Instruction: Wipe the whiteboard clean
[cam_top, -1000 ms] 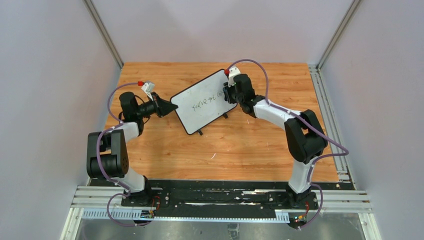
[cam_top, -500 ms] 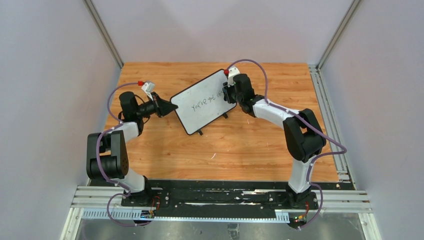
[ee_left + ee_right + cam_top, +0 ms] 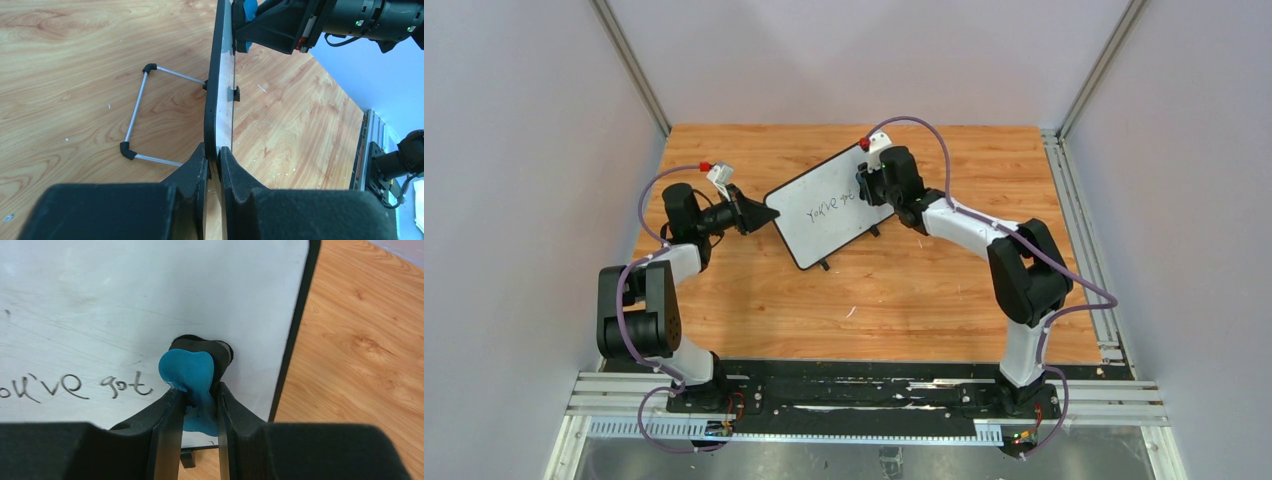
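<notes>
Pinching black-framed white rectangular whiteboard (image 3: 822, 228) edge w/ L gripper (image 3: 214, 154), jaws closed tight; R gripper (image 3: 197, 393) clamped on soft blue eraser block (image 3: 189, 371), touching board.

We see orange-brown wood-grain tabletop (image 3: 924, 300), small white fleck (image 3: 851, 312) near front; pale grey walls (image 3: 524, 150) on three sides; silver aluminium corner posts (image 3: 629, 65); slotted rail (image 3: 1079, 220) along right edge.

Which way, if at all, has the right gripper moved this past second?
Yes: the right gripper slid left across the black-framed white whiteboard, which stayed put.
</notes>
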Controlling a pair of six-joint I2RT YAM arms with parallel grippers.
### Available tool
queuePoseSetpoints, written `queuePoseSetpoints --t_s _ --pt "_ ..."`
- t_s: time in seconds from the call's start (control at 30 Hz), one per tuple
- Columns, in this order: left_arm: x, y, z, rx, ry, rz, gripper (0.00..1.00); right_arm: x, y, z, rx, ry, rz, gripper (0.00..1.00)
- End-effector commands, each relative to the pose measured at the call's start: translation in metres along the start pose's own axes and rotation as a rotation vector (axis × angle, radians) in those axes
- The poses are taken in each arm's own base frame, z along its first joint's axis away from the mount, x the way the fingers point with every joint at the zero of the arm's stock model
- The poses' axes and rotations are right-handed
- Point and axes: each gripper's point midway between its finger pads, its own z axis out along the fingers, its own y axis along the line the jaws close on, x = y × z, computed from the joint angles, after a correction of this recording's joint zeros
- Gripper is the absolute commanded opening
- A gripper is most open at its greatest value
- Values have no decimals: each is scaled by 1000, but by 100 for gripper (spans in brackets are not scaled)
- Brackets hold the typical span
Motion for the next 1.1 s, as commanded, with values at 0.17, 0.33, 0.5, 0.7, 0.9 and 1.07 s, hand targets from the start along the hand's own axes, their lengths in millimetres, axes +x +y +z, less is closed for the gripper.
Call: queuePoseSetpoints --t_s 0.17,0.33,0.5,0.7,0.9,1.07 --pt "8 7 1 -16 21 56 0 -14 21 5 -31 -39 -27 0" --pt "9 6 0 -15 22 55 0 -4 -4 7 9 -17 -20 1" --pt "8 5 0 -14 21 58 0 2 -29 8 48 -4 -3 0" --pt "7 5 0 -17 22 59 0 8 -53 7 76 6 19 1" --pt "9 6 0 -16 25 54 0 13 -46 10 36 15 41 1" --pt "8 7 0 -20 25 57 0 17 -29 12 3 19 42 1"
